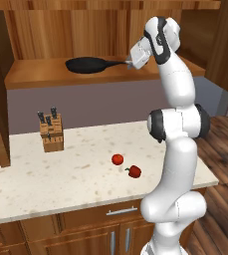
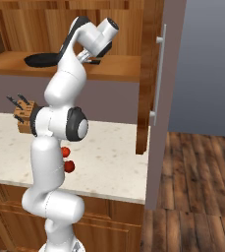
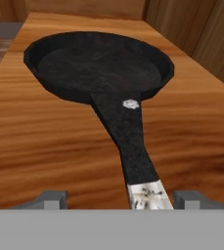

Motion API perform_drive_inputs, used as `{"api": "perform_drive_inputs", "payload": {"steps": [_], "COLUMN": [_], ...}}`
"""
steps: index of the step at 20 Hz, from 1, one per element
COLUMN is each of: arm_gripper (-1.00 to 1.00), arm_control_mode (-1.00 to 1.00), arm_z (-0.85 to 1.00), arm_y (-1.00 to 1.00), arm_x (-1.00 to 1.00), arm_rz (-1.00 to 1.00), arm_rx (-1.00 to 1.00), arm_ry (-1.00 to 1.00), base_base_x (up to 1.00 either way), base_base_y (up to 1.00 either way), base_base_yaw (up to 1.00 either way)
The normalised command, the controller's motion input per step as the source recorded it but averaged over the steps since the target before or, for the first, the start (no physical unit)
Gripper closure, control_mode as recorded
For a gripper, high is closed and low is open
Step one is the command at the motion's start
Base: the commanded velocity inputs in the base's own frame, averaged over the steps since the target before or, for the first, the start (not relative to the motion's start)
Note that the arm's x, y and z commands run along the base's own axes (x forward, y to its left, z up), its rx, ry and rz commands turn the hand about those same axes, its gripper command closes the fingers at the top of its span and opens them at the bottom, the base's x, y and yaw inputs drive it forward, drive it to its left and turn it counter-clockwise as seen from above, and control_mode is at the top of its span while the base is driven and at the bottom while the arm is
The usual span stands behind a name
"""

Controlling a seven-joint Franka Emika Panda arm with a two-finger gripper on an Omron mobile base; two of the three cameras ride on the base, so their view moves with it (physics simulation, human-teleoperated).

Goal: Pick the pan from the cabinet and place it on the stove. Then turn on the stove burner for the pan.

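speckled countertop (image 1: 60, 169), wooden plank floor (image 2: 192, 187)

Light is even and soft in all views, bright enough throughout, with no hard glare. The counter (image 1: 75, 172) at lower left of the left base view carries only faint shadows. The pan (image 3: 99, 66) in the upper half of the hand view looks coarse and pixelated, its handle texture blurred. Edges stay straight, undistorted.

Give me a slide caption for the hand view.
Open gripper straddling the silvery part of the black pan's handle, lying on the cabinet shelf.
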Motion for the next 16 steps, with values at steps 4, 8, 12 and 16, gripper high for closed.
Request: {"api": "perform_drive_inputs", "payload": {"steps": [4,8,12,16], "arm_gripper": [-1.0,-1.0,-1.0,1.0], "arm_control_mode": [-1.0,-1.0,-1.0,-1.0], "arm_z": [-0.32,-0.32,-0.31,-0.32], "arm_y": [0.0,0.0,0.0,0.06], "arm_x": [0.0,0.0,0.0,0.0], "arm_rz": [0.0,0.0,0.0,0.0], "arm_rx": [0.0,0.0,0.0,0.0], "arm_ry": [0.03,0.03,0.02,0.0], "base_base_x": [0.0,0.0,0.0,0.0], "base_base_y": [0.0,0.0,0.0,0.0], "base_base_yaw": [0.0,0.0,0.0,0.0]}}
